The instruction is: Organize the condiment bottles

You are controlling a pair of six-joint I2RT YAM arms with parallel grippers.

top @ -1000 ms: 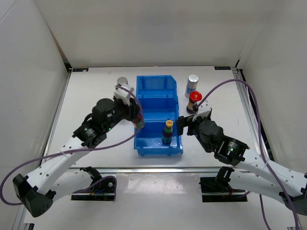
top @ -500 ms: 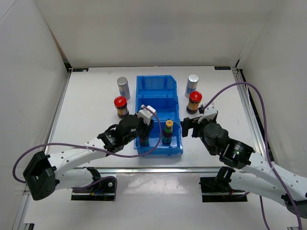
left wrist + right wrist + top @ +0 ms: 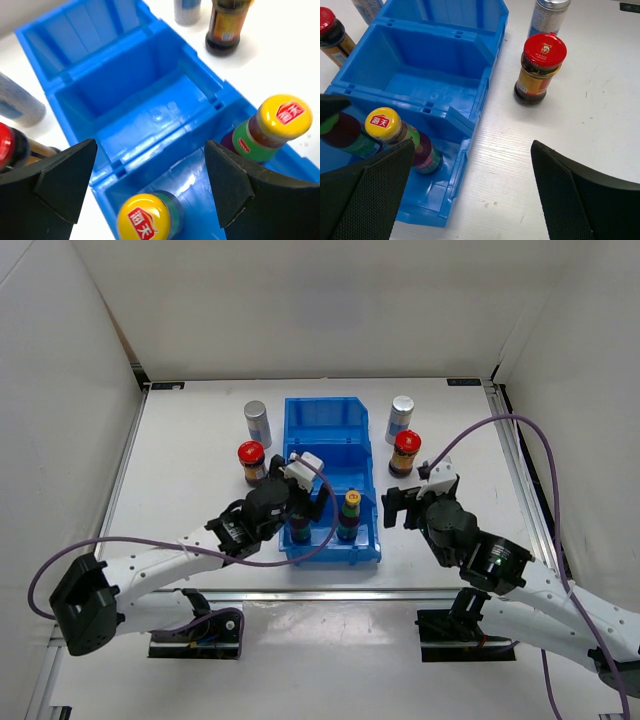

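Blue plastic bin (image 3: 325,405) lies mid-table (image 3: 190,440), its three compartments running in a row from the far edge toward the near edge; both yellow bottles (image 3: 352,505) stand in the compartment closest to the near edge, side by side and apart, one by the bin's left wall (image 3: 145,217), the other further right (image 3: 282,117); the left gripper (image 3: 150,147) hangs over that compartment with its jaws spread wide, the left-hand bottle's cap below and between the fingers (image 3: 60,175) without touching either, so nothing is gripped; in the left wrist view the other yellow bottle stands just outside the right-hand finger

On the table left of the bin, one of the silver bottles (image 3: 257,422) stands toward the far edge, level with the bin's far compartment; one of the red jars (image 3: 251,462) stands just beside it on the near side, level with the middle compartment; the same pair repeats right of the bin, a silver bottle (image 3: 401,418) toward the far edge and a red jar (image 3: 405,452) just nearer; all four are upright and clear of the bin walls

The right gripper (image 3: 472,145) hovers above the table just off the bin's right wall, beside the near compartment, jaws as wide as the left's and holding nothing; in its wrist view the right red jar stands ahead of it, well apart from the fingertips, the silver bottle beyond that, cut off by the frame's top edge; whether the left yellow bottle stands straight cannot be told there, since a finger hides its cap
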